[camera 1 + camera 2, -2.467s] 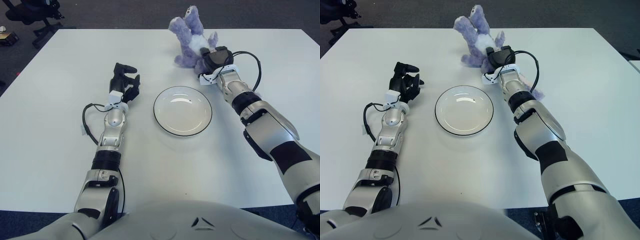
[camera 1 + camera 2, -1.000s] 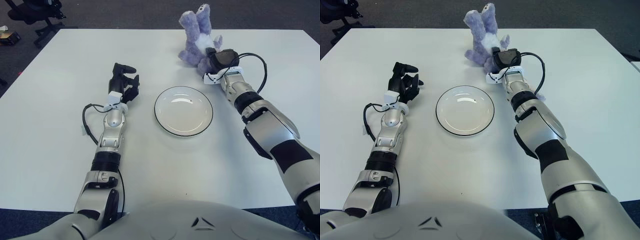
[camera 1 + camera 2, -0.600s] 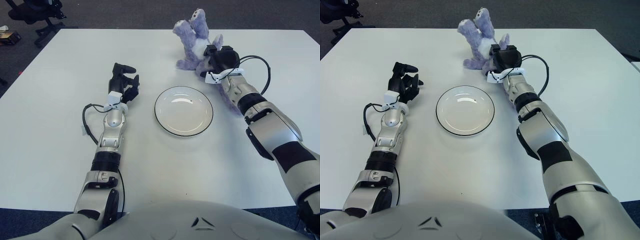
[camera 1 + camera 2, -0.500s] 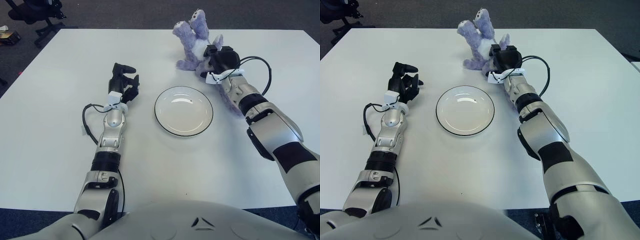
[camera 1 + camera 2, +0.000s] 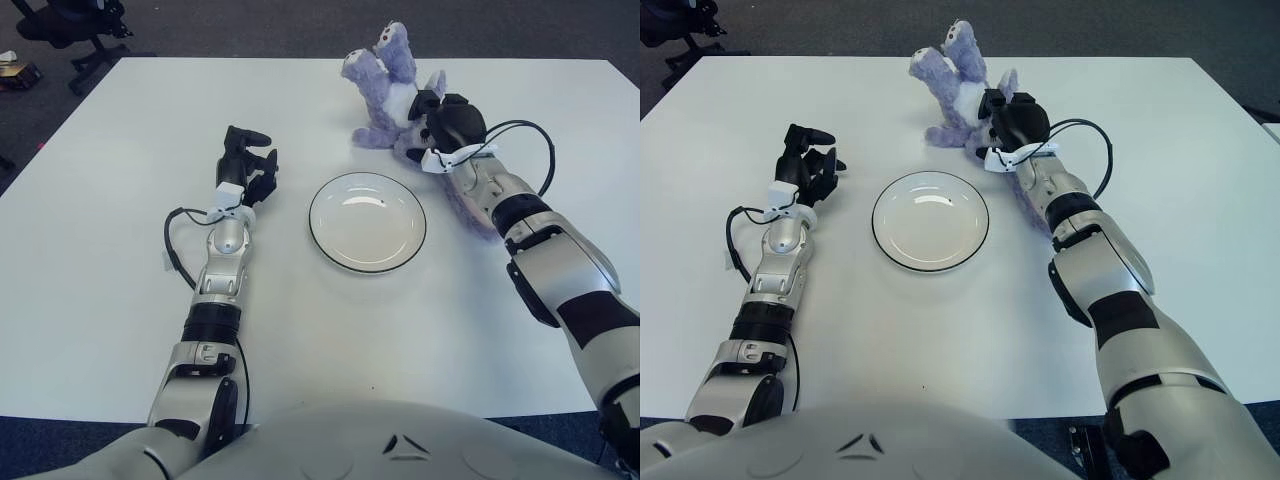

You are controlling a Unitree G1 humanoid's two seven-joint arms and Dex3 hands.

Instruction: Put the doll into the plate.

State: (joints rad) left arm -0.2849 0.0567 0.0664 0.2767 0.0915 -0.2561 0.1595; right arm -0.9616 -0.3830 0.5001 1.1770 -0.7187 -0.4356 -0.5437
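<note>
- Bench [image 5: 110, 280]: white top, carrying every item below.
- Plush doll [image 5: 390, 85]: purple and white, at the far side of the bench, beyond the plate and apart from it, tilted with limbs up.
- Plate [image 5: 367, 221]: round, white with a dark rim, at centre; nothing in it.
- Right hand [image 5: 445, 125]: clamped on the doll's near side. Step in hand, by judgement: grasp made, carry pending. Next move calls for lifting the doll toward the robot and setting it over the plate.
- Left hand [image 5: 250, 160]: idle, left of the plate, fingers curled, holding nothing.
</note>
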